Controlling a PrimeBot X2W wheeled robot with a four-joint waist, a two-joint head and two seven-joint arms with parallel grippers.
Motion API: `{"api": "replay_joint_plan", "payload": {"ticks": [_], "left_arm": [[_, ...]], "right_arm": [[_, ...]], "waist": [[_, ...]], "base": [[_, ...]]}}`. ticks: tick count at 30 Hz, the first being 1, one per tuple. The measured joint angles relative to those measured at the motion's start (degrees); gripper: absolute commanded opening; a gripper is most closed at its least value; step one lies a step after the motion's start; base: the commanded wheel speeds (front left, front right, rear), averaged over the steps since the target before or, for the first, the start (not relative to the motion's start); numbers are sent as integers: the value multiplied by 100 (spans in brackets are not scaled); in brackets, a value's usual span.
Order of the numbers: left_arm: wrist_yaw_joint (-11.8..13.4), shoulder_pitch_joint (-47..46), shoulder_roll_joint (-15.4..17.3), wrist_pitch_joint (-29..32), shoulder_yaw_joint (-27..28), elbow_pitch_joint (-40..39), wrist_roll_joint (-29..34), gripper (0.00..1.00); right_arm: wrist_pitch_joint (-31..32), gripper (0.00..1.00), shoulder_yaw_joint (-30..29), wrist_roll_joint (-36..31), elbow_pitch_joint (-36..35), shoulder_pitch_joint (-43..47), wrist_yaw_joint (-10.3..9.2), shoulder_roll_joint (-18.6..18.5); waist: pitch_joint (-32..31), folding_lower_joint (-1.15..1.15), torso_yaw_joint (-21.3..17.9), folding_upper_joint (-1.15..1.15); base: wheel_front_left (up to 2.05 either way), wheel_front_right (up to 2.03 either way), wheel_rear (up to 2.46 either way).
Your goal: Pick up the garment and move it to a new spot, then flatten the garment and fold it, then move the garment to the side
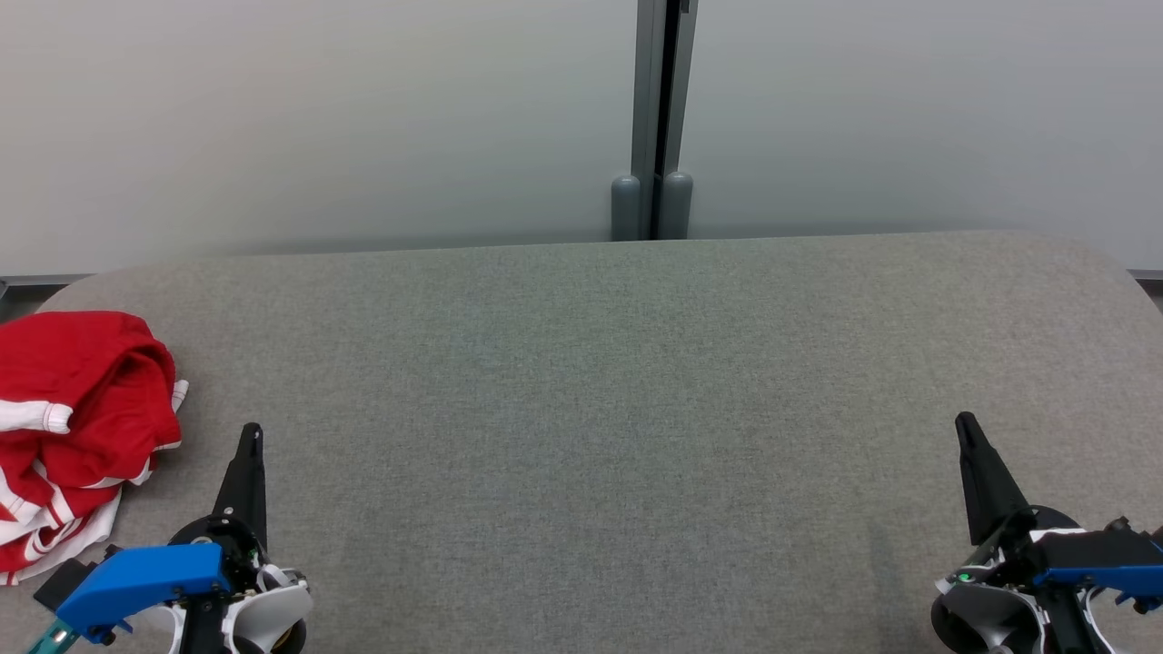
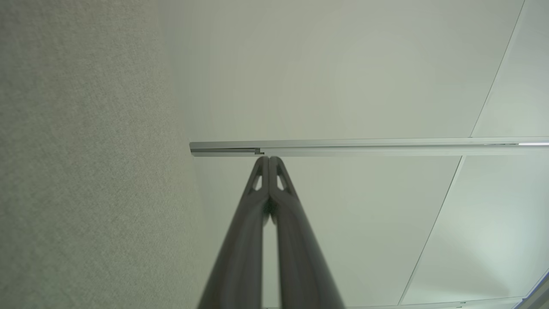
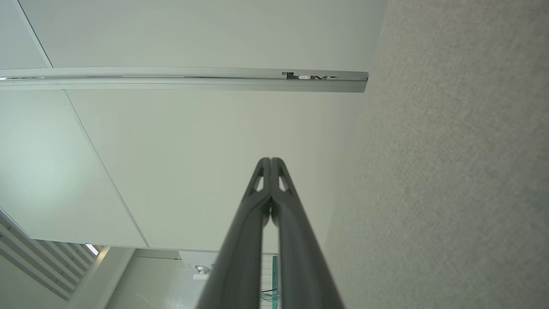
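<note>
Garment (image 1: 73, 427) on grey table (image 1: 600, 409)

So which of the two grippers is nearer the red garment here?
The left gripper, at the head view's lower left, just beside the crumpled red garment; the right gripper sits across the grey table, far from it.

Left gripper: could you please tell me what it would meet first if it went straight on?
Probably the wall behind the table; the garment lies left of the left gripper, off that line.

No readable text, label or number anywhere.
</note>
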Motion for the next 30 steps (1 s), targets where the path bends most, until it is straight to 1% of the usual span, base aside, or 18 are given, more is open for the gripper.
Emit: {"api": "replay_joint_plan", "payload": {"ticks": [30], "left_arm": [[0,0,0,0,0,0,0,0]], "right_arm": [[0,0,0,0,0,0,0,0]], "waist": [[0,0,0,0]], "base": [[0,0,0]]}}
